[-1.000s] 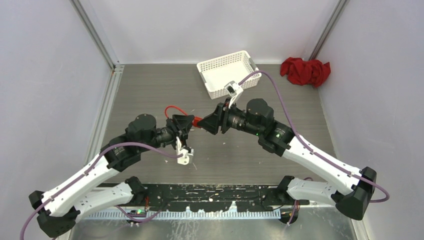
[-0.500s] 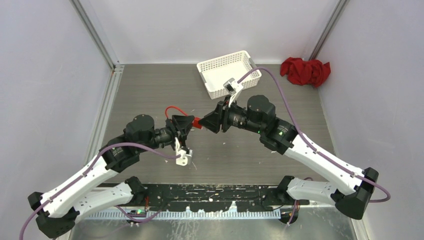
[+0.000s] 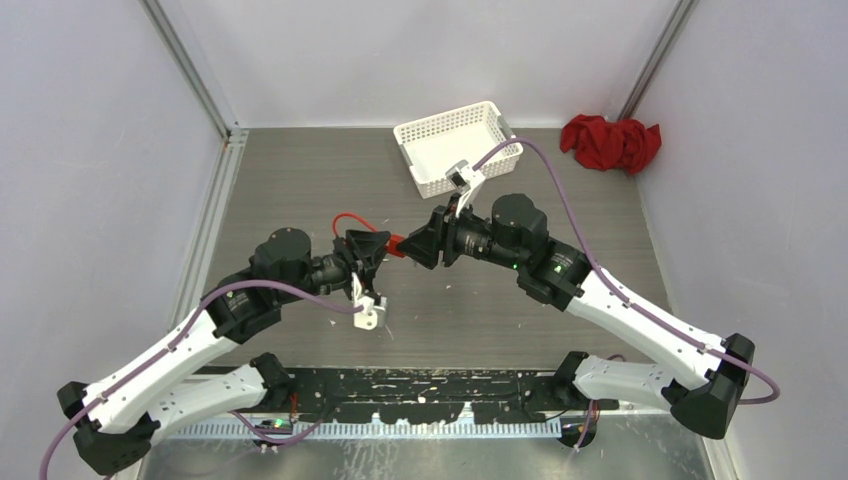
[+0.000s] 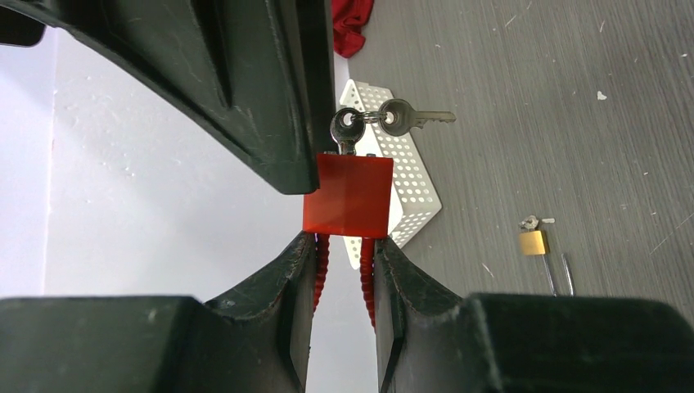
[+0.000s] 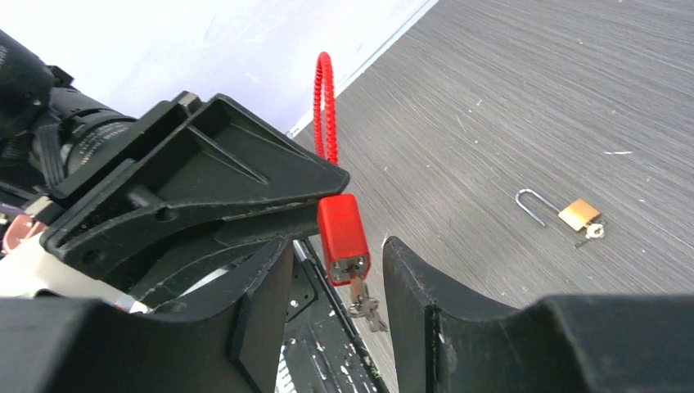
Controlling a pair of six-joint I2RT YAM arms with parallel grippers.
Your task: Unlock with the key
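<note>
TOP VIEW
Lock (image 3: 397, 243): red, held above the tabletop (image 3: 300, 180), mid-scene.
Left pincer (image 3: 386, 245): touching lock on the left-arm side.
Right pincer (image 3: 406, 247): at lock's opposite side; contact cannot be told here.
Cable (image 3: 345, 217): red loop running back from lock past left pincer.
Basket (image 3: 440, 117): white, beyond lock, well apart.
Cloth (image 3: 610, 142): red, far beyond lock, by the right wall.

LEFT WRIST VIEW
Left pincer (image 4: 342, 250): pinching both cable (image 4: 366, 278) strands just beside lock (image 4: 348, 196).
Key (image 4: 348, 131): seated in lock's far end, a second key (image 4: 405, 119) on its ring.
Padlock (image 4: 534, 241): brass, on tabletop, well apart from lock.

RIGHT WRIST VIEW
Right pincer (image 5: 338, 254): spread, one finger either side of lock (image 5: 344, 233), gaps showing.
Key (image 5: 358, 291): sticks out of lock's near end.
Padlock (image 5: 577, 214): shackle open, well apart from lock.
</note>
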